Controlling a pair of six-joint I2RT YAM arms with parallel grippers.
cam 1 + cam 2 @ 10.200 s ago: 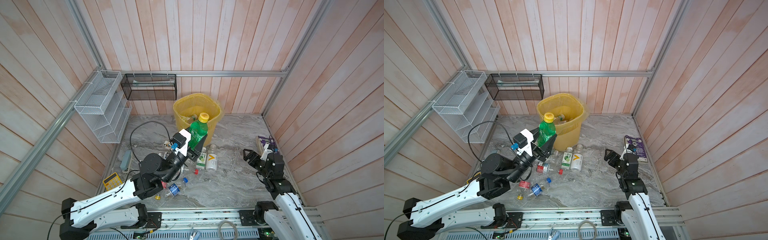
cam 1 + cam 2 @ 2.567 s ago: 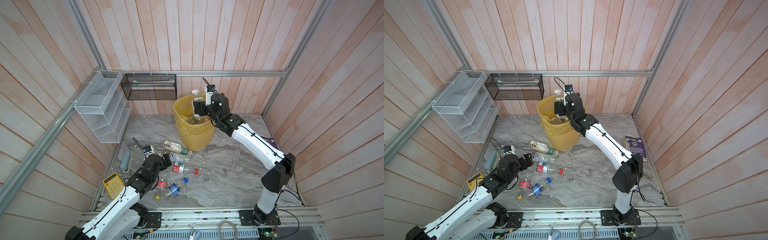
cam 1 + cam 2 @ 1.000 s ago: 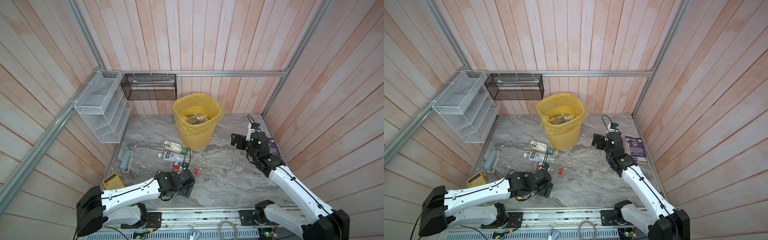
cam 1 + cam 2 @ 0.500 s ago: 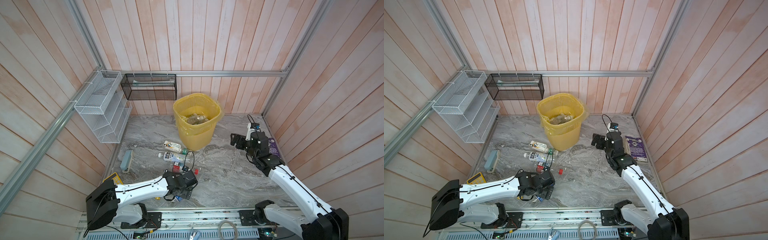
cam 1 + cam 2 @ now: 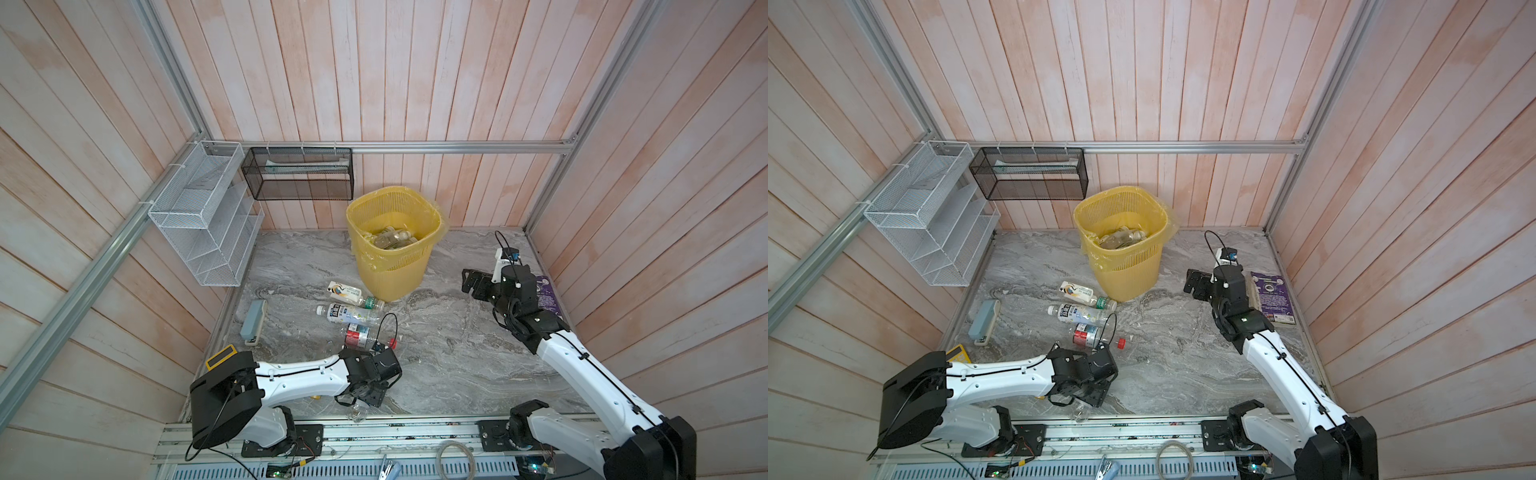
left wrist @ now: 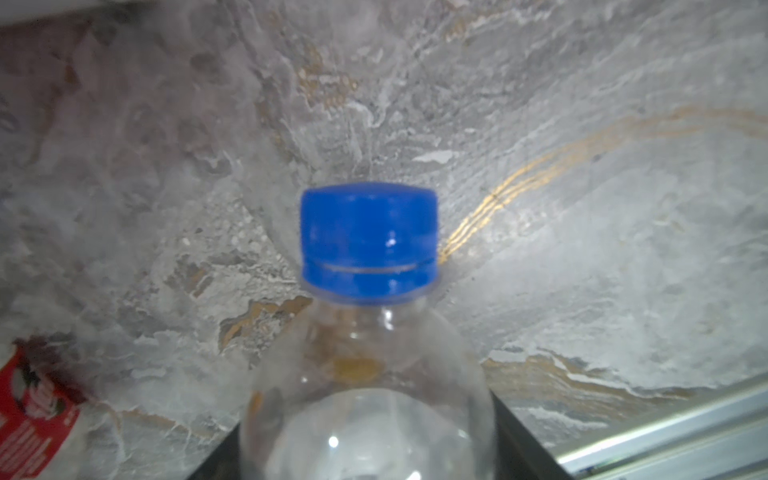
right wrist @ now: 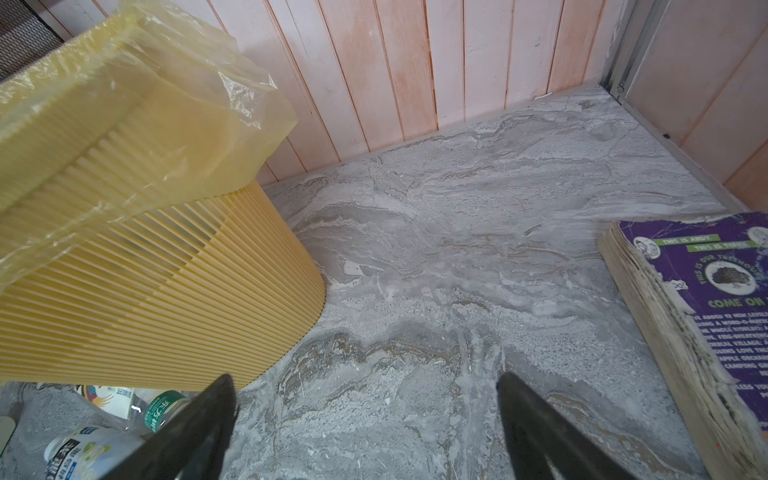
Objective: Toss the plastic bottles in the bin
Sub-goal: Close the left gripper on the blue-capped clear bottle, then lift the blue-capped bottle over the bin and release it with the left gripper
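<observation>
Bottle (image 6: pixel 368 399), clear plastic, blue cap (image 6: pixel 369 239), apparently within left gripper (image 6: pixel 368 444)

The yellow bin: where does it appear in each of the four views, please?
Top view: bin at the back, mid-picture.
Top view: bin at the back, left of mid-picture.
Left wrist: not in it.
Right wrist: seen close, slatted side and bag liner.
Shared landmark: purple book, right of the bin in both top views; absent from left wrist.
</observation>
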